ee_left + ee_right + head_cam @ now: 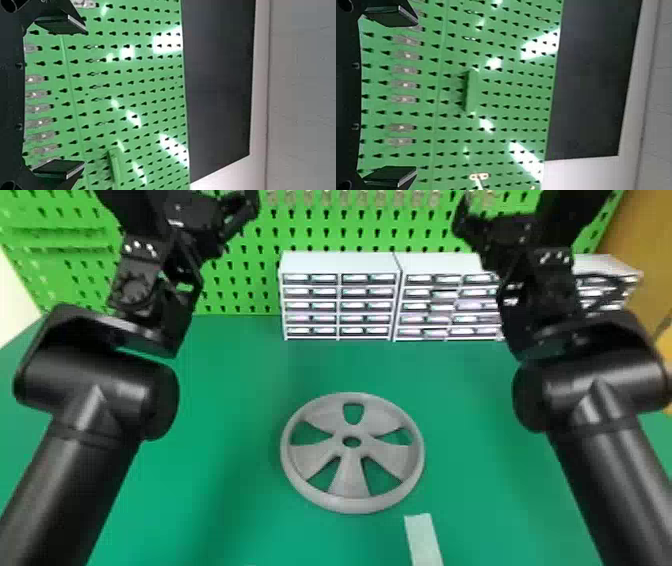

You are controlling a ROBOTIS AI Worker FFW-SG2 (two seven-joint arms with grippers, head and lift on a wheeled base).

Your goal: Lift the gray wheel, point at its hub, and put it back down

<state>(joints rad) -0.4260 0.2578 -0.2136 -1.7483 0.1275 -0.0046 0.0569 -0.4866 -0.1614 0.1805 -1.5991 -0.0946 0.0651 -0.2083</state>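
Beyond the gray wheel (350,482), the right arm (552,290) partly screens likely drawers (467,306); left gripper (200,215) and right gripper (505,230) gape wide, empty.

No readable text or numbers.

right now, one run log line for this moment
wheel: flat on green table, untouched | left hand: open, empty | right hand: open, empty
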